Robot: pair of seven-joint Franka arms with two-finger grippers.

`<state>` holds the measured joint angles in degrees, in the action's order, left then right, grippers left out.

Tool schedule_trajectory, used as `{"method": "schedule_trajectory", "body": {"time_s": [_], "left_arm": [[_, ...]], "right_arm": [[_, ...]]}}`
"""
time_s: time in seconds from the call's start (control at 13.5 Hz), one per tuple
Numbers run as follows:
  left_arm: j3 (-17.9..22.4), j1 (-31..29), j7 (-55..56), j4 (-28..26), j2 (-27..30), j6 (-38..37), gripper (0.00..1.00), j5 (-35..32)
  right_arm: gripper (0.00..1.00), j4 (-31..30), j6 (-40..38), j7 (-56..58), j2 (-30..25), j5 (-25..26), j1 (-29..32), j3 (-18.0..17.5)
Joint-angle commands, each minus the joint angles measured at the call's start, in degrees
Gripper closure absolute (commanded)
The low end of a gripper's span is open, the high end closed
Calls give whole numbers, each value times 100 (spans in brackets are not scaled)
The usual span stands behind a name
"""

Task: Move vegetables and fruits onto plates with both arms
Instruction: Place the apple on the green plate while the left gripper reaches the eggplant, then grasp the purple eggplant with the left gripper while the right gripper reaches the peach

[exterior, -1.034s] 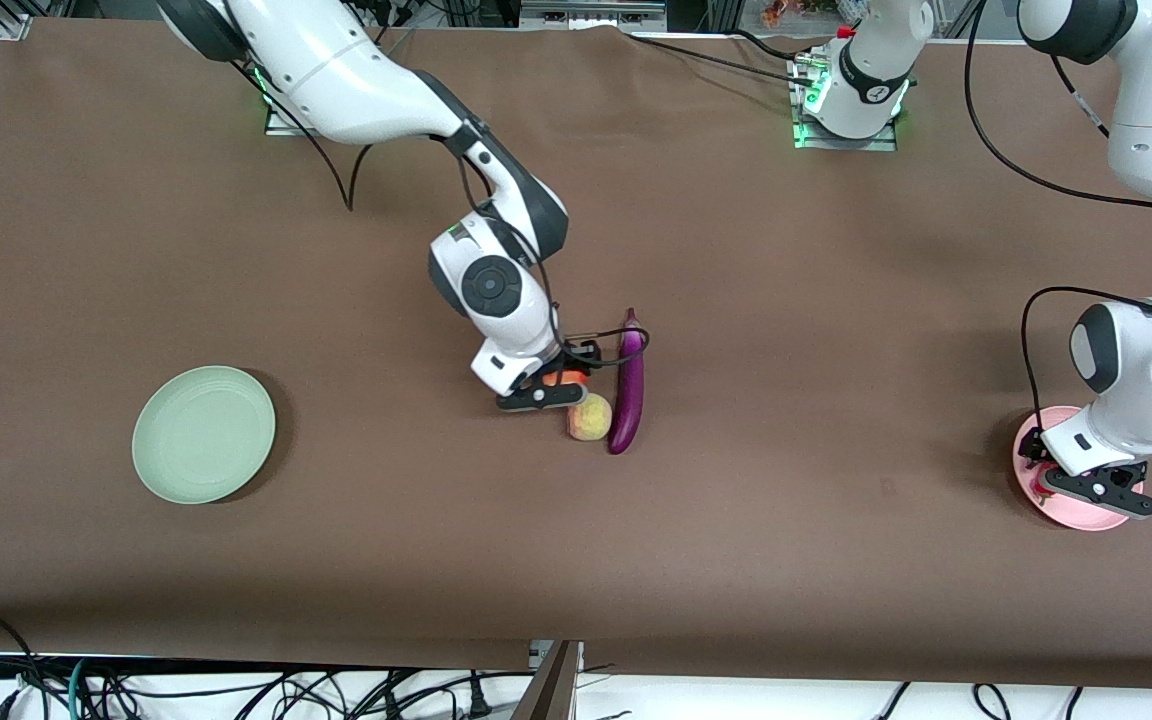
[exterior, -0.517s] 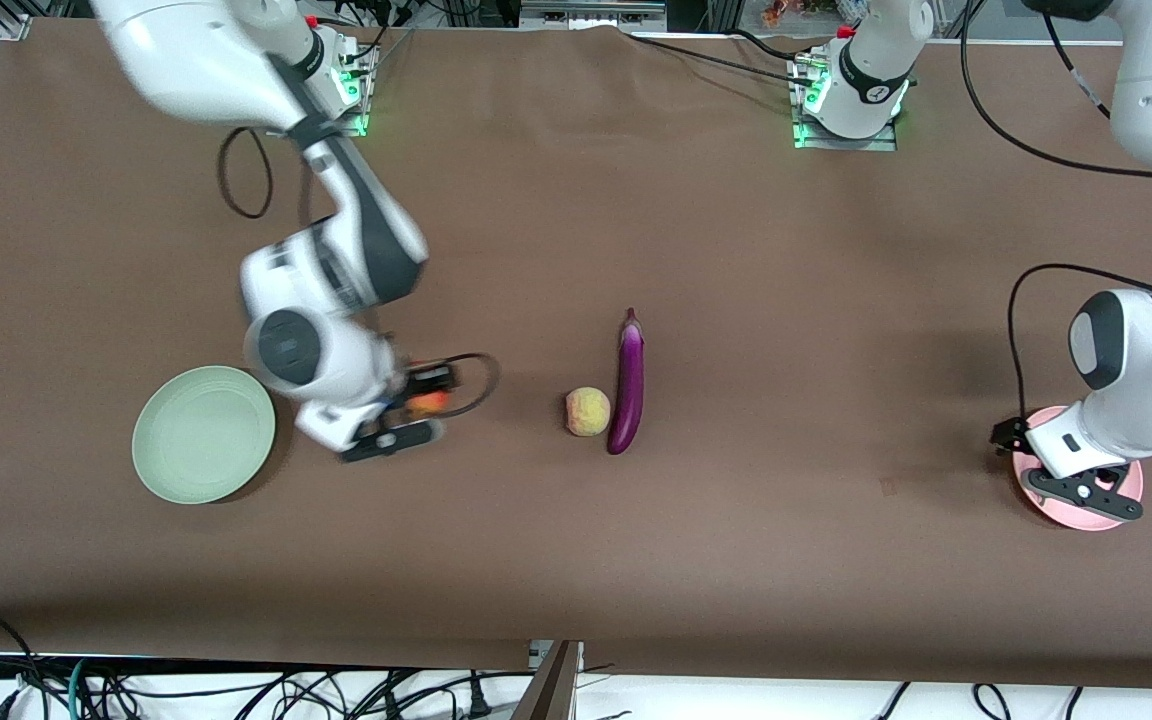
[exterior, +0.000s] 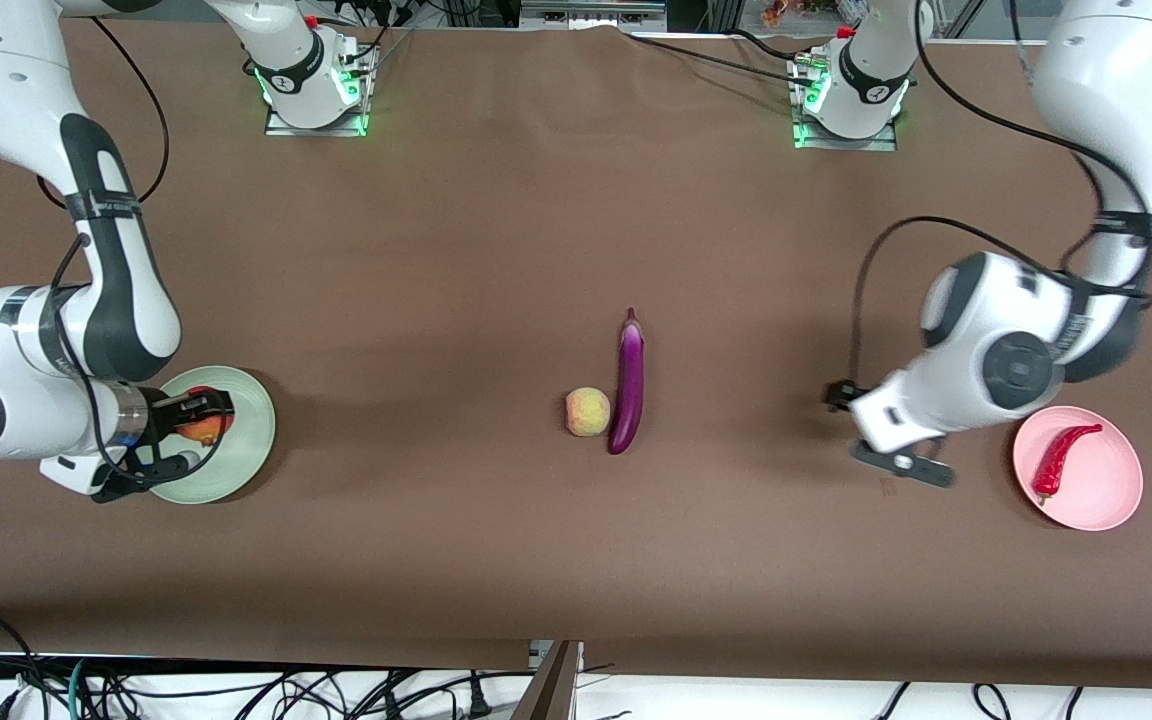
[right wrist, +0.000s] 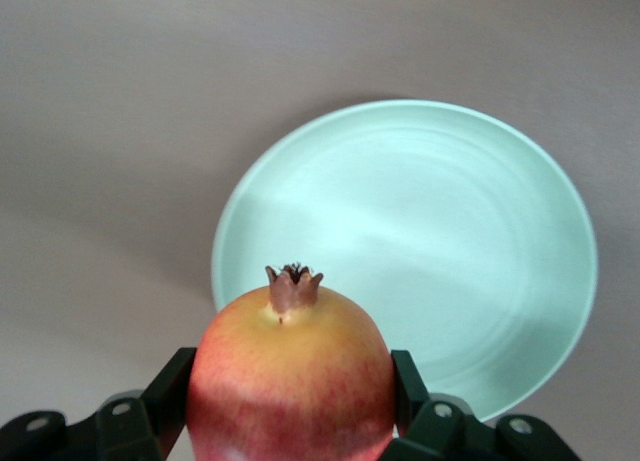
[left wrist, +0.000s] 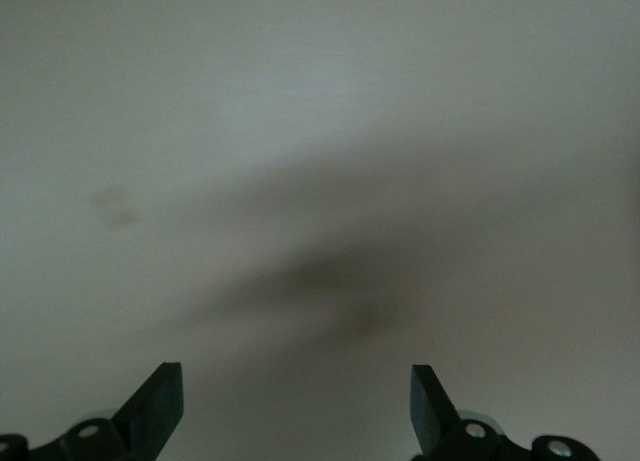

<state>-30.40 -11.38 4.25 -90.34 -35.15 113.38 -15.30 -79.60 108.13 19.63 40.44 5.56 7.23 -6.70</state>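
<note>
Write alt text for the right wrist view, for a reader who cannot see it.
The right gripper holds a red-orange fruit with a small brown crown between its black jaws, up in the air over the edge of the green plate. The plate has nothing on it and sits on the brown table.

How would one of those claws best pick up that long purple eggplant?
Probably from above, with the jaws across the middle of the eggplant. It lies flat and slim, with the peach touching only its lower end, so the midsection is free on both sides.
</note>
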Motion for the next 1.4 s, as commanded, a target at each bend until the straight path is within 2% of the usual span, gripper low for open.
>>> {"method": "schedule_trajectory", "body": {"time_s": [0.0,0.22,0.37,0.44,0.52,0.59,0.74,0.81,0.89,0.96,1.11,1.18,1.26,1.33], "left_arm": [[16,582,565,-19,-70,34,0,412],[34,1382,1795,-63,-281,649,0,344],[51,1752,2209,-72,-439,1009,0,334],[69,1928,2490,-63,-544,1158,0,326],[147,2069,2719,-72,-632,1325,0,221],[200,2227,2878,-72,-781,1501,0,-15],[271,2395,3378,-72,-1080,1958,0,-481],[271,2404,3511,-72,-1168,1995,5,-666],[271,2378,3512,-80,-1195,1995,12,-876],[271,2395,3529,-98,-1222,1995,30,-948],[271,2395,3556,-107,-1257,1986,75,-949],[271,2378,3573,-116,-1240,1969,87,-949],[263,2352,3574,-107,-1205,1925,93,-949],[254,2290,3582,-116,-1161,1855,94,-949]], "right_arm": [[87,-82,418,14,183,218,146,46],[87,-91,963,311,429,506,243,221],[86,-91,1236,506,570,516,410,231],[69,-91,1316,506,623,508,419,231],[32,-91,1342,402,632,464,385,231],[1,-82,1325,375,623,429,358,222],[0,-21,1264,401,527,315,332,65],[0,-12,1238,375,474,149,314,-75],[0,6,1159,314,413,-27,297,-216],[0,136,1036,26,377,-72,227,-391],[0,287,781,-860,377,-99,-10,-585],[0,287,772,-1326,377,-99,-133,-717],[0,287,771,-1713,377,-116,-195,-840],[0,287,771,-2065,377,-116,-239,-1015]]}}
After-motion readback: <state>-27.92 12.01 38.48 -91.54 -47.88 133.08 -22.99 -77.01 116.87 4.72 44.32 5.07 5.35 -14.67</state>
